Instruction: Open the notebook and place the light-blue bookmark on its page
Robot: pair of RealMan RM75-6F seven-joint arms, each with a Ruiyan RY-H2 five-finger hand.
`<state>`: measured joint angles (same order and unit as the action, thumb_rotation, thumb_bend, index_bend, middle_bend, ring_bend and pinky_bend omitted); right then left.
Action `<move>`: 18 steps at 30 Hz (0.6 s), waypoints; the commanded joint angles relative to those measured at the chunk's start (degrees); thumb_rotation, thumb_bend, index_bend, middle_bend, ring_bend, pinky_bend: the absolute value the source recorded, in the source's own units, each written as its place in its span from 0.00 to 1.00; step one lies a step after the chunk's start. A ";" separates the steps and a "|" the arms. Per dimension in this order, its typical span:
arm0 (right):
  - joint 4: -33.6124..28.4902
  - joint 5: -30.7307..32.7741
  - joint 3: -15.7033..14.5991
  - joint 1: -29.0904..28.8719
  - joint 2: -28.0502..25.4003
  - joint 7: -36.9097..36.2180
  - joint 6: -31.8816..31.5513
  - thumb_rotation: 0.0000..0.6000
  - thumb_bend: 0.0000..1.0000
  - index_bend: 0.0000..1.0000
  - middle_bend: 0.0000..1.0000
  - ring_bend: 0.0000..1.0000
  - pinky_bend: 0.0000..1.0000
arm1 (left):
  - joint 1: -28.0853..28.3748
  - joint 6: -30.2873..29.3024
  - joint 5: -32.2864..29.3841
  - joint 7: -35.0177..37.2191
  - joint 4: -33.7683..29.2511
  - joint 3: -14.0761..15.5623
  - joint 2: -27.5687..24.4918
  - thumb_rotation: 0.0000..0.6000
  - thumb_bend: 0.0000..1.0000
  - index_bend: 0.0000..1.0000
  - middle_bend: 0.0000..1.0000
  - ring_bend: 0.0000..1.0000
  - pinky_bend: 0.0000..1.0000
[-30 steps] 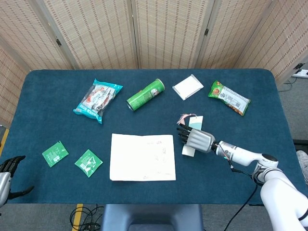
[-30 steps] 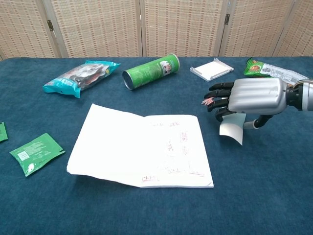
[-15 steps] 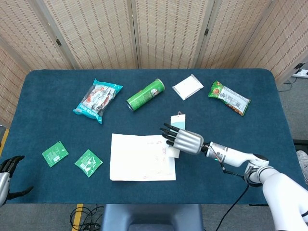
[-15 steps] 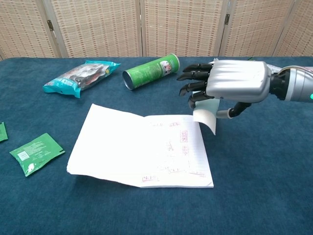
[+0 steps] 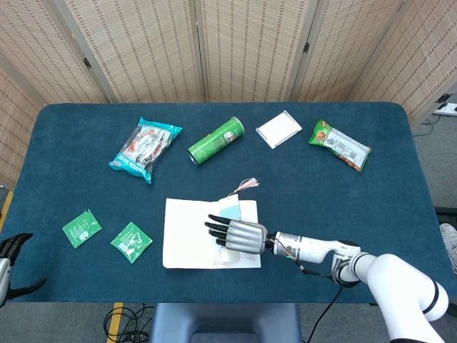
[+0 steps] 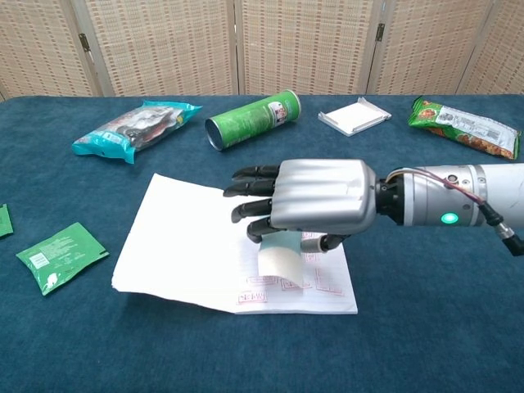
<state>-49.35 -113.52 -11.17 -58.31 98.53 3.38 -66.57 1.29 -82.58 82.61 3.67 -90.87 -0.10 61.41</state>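
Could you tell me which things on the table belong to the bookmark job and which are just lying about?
Job: open notebook; light-blue bookmark, held over the page by the right hand.

Lying about: green can, blue snack bag, green snack bag, white pad, two green sachets.

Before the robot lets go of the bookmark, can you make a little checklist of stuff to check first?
1. White paper notebook lies open on the blue table: ok.
2. Right hand holds the light-blue paper bookmark: ok, the card hangs below the palm.
3. Bookmark is over the page, not the tablecloth: ok in both views.
4. Bookmark lies flat on the page: not ok, it curls down from the hand, and whether its lower edge touches the paper cannot be told.
5. Pink tassel is clear of the green snack can: ok, they are apart.
6. Left hand is out of the way: ok, at the table's near-left edge.
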 commanded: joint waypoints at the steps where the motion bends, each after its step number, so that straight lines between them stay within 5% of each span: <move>1: -0.22 -0.30 0.01 -0.12 0.55 0.82 0.27 1.00 0.25 0.39 0.17 0.00 0.00 | -0.05 0.01 0.01 0.09 0.05 0.04 0.02 1.00 0.15 0.16 0.17 0.15 0.23; 18: -1.63 0.41 -0.12 0.91 1.25 3.54 2.37 1.00 0.24 0.22 0.13 0.00 0.00 | -0.11 0.06 0.22 0.52 0.29 0.06 0.08 1.00 0.15 0.16 0.17 0.15 0.23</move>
<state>-50.99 -113.10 -11.28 -57.38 99.77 6.91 -64.19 1.18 -82.52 82.83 4.19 -90.57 -0.04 61.50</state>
